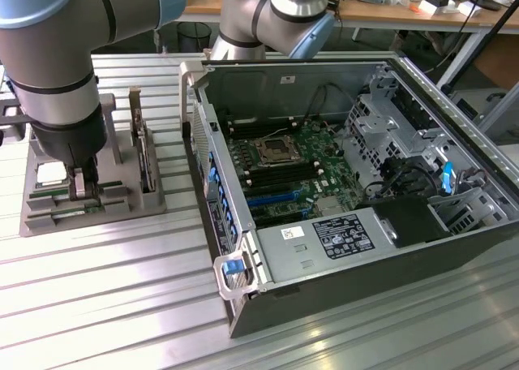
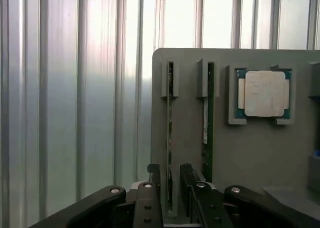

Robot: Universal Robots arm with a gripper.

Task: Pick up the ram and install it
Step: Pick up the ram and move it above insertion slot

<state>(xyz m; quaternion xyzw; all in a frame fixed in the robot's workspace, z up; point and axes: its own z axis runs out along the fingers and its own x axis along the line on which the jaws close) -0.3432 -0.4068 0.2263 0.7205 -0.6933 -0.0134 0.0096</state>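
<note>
Two rams stand on edge in slots of a grey holder. One is a thin green stick, the other sits in the neighbouring slot. My gripper is low over the first ram and open, one dark finger on each side of its edge with small gaps. In the exterior view the gripper hangs over the holder at the exterior view's left, where a green ram edge shows just below the fingers.
A processor chip lies in a pocket of the holder. A dark expansion card stands upright beside the gripper. The open computer case with its motherboard and memory slots sits to the exterior view's right on a ribbed metal table.
</note>
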